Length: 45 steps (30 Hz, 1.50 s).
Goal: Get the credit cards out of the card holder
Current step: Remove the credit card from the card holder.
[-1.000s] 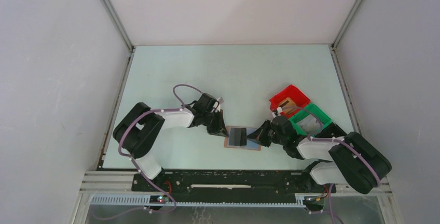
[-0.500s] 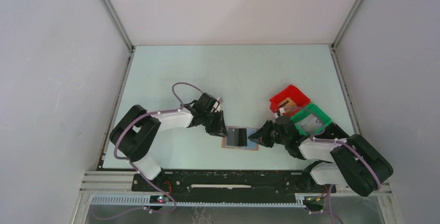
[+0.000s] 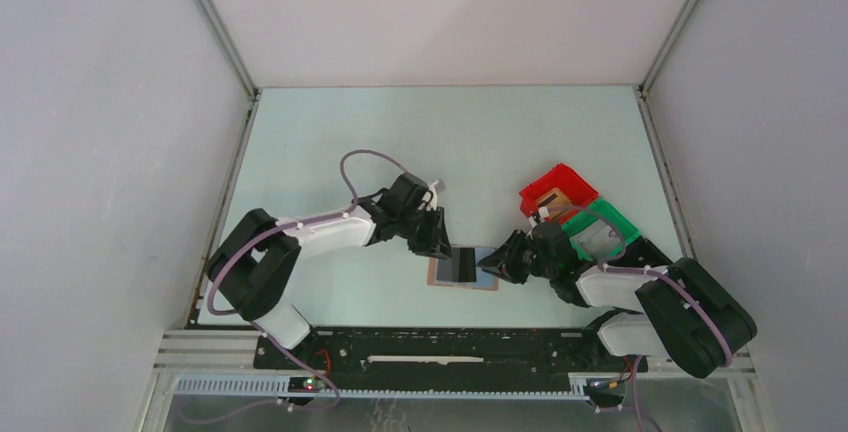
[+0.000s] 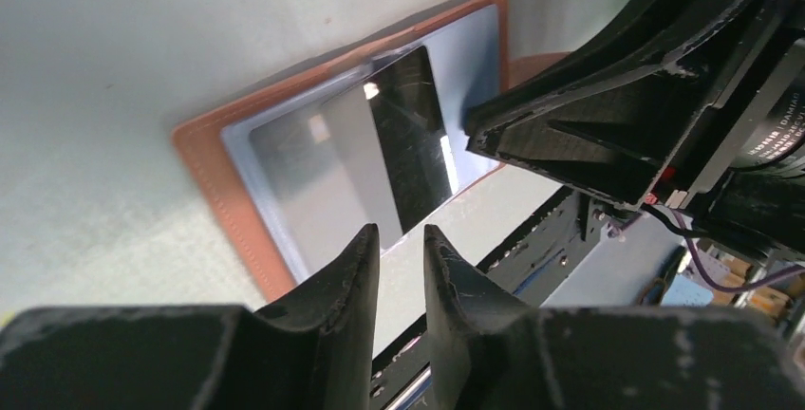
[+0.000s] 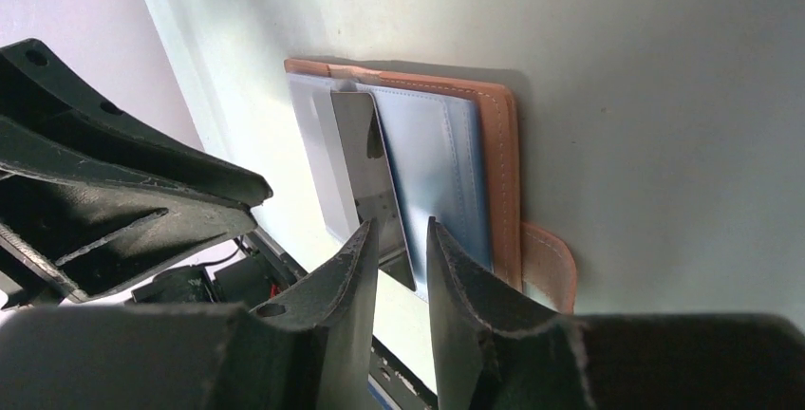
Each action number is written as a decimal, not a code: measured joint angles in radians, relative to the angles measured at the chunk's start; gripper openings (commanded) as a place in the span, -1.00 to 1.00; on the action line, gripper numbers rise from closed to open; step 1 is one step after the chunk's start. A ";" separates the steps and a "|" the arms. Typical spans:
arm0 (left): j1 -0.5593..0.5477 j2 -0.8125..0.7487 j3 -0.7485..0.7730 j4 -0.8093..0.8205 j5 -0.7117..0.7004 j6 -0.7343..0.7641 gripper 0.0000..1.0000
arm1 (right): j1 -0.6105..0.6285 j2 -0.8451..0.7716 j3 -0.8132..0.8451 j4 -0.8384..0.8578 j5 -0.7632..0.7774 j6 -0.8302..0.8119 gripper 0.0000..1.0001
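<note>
The tan-brown card holder (image 3: 438,274) lies open and flat on the table, blue-grey panels up. A dark shiny card (image 3: 462,264) lies across its middle. My left gripper (image 3: 440,245) is at the holder's far left edge; its jaws are shut to a narrow gap with nothing between them. My right gripper (image 3: 492,264) is at the holder's right edge, shut the same way and empty. The left wrist view shows the holder (image 4: 214,177), the card (image 4: 408,144) and the left gripper (image 4: 399,232). The right wrist view shows the holder (image 5: 498,173), the card (image 5: 365,168), the side tab (image 5: 551,263) and the right gripper (image 5: 399,225).
A red bin (image 3: 556,190) and a green bin (image 3: 600,229) stand just behind the right arm, each with something in it. Grey walls enclose the table on three sides. The black rail (image 3: 450,347) runs along the near edge.
My left gripper has moved right, up to the holder's far left edge. The right gripper drew back slightly to the right. The holder shifted a little left.
</note>
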 measured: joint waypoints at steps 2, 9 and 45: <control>-0.003 0.020 0.000 0.040 0.023 -0.014 -0.46 | -0.001 0.000 0.000 0.000 -0.002 0.000 -0.31; -0.005 0.118 0.000 0.145 0.059 -0.050 -0.53 | -0.003 0.024 0.005 0.019 -0.013 0.000 -0.29; -0.005 0.181 0.019 0.163 0.070 -0.067 -0.55 | 0.000 0.162 0.002 0.205 -0.074 0.081 -0.25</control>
